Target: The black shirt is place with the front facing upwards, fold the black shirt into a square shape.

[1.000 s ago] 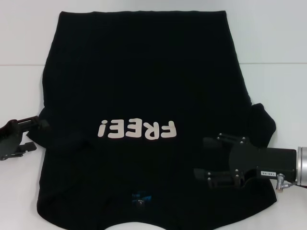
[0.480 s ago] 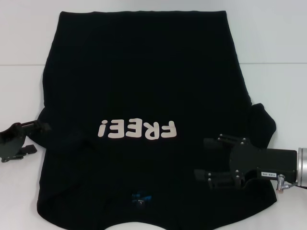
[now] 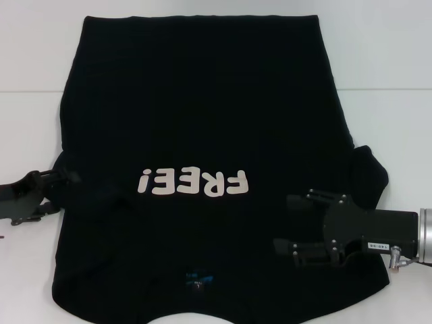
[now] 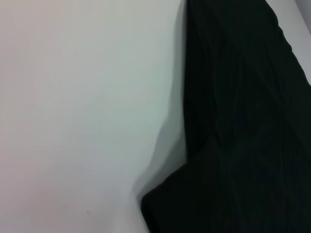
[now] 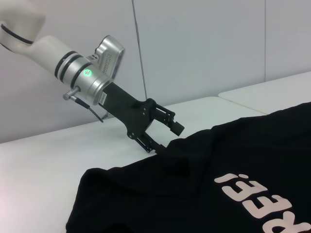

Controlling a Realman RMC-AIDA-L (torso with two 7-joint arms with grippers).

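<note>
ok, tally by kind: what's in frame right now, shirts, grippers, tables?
Black shirt: 1
Grippers: 2, left gripper at the shirt's sleeve edge, right gripper over the shirt
White table: 1
Total: 4

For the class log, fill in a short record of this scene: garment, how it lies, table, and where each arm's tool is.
garment: black shirt with pale lettering
lie: spread flat, print up, not yet folded
table: white
left tool: at the shirt's left edge, by the sleeve, jaws open, lower finger at the cloth edge
right tool: over the shirt's right side, near the right sleeve, jaws open, holding nothing
</note>
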